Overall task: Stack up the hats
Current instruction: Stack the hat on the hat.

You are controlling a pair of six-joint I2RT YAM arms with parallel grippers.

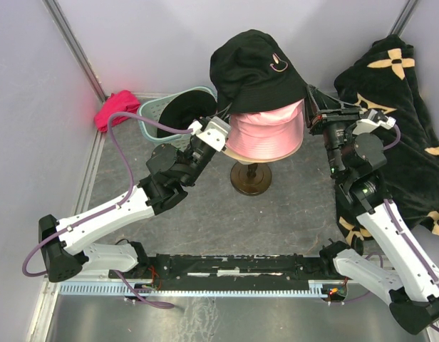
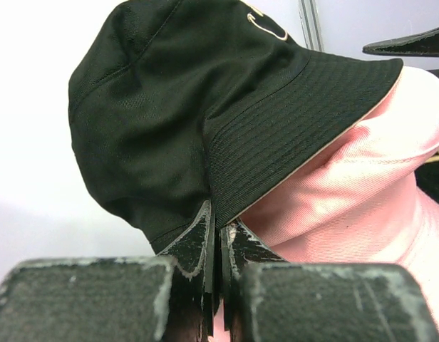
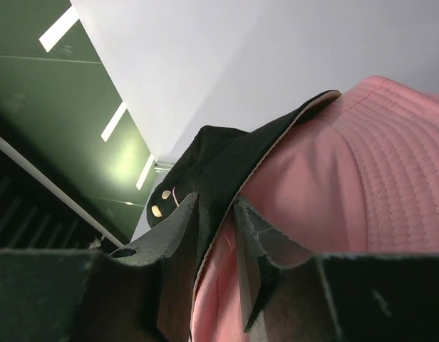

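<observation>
Nearest, two white and black arms reach in from the front edge of the grey tabletop [image 1: 276, 221], one from each side. Between them stands a single stand [image 1: 250, 178] with a round brown foot, and it carries two hats: a pink hat [image 1: 266, 135] below and a black hat [image 1: 255, 68] sitting askew on top of it, tipped toward the back. The left claw [image 2: 218, 228] is clenched on the black hat's brim, pinching the fabric at its lower left edge. The right claw [image 3: 216, 214] straddles the brim on the other side, with black fabric between its jaws and pink cloth just under it; whether it has clamped I cannot tell. The black hat has a small pink stitched emblem [image 1: 277, 65] on its crown, too small to read. Further back on the left, one teal basket [image 1: 152, 107] holds something dark [image 1: 178, 110] that I cannot name. Beyond it, in the corner, lies one magenta cloth [image 1: 114, 109]. At the far right, one large black cloth [image 1: 405, 121] with beige flower marks is heaped against the wall.
</observation>
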